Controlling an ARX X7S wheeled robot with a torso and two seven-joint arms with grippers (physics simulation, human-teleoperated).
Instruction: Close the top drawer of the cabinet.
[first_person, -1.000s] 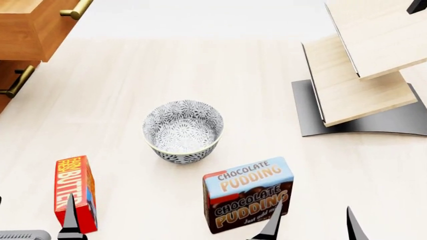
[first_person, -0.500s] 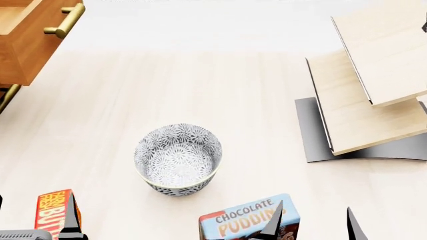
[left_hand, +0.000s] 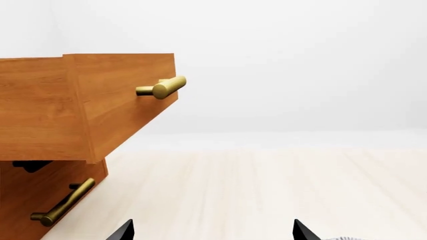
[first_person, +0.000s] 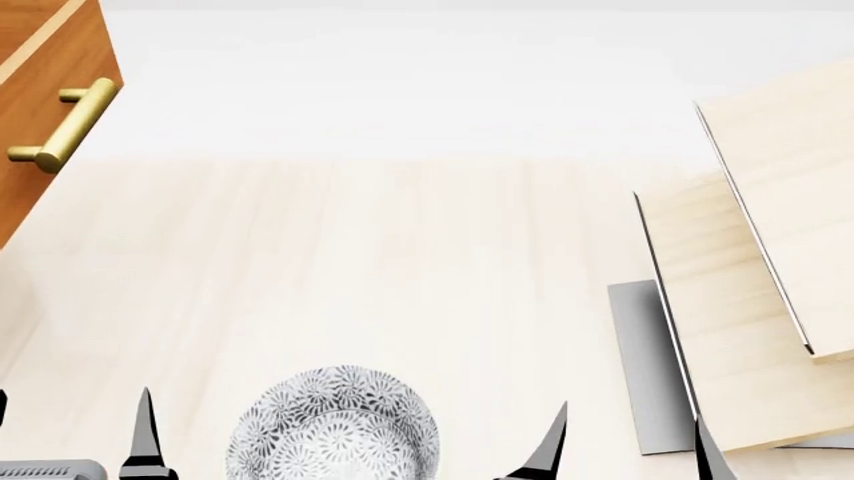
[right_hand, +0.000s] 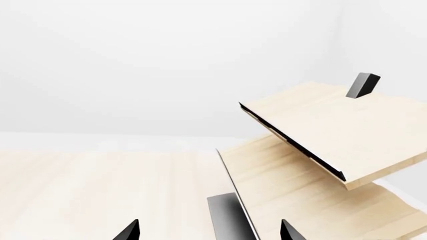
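The top drawer (left_hand: 100, 105) is an orange-brown wooden box with a brass bar handle (left_hand: 162, 87). It stands pulled out from the cabinet (left_hand: 40, 185), overhanging the lower drawer front and its matching handle (left_hand: 63, 202). In the head view the drawer front (first_person: 80, 70) and its handle (first_person: 60, 125) show at the far left. My left gripper (left_hand: 213, 232) is open and empty, low over the table, well short of the drawer; it also shows in the head view (first_person: 74, 440). My right gripper (right_hand: 210, 232) is open and empty, facing the rack; it also shows in the head view (first_person: 625, 445).
A grey patterned bowl (first_person: 334, 430) stands on the pale table (first_person: 400, 250) between my grippers at the near edge of the head view. A pale wooden tiered rack (first_person: 761, 270) on a black base (first_person: 647, 370) stands at the right; it also shows in the right wrist view (right_hand: 333, 135).
The head view has shifted forward: the bowl slid to the bottom edge, the butter and pudding boxes left the view, and the drawer handle sits lower. Both grippers stay open.
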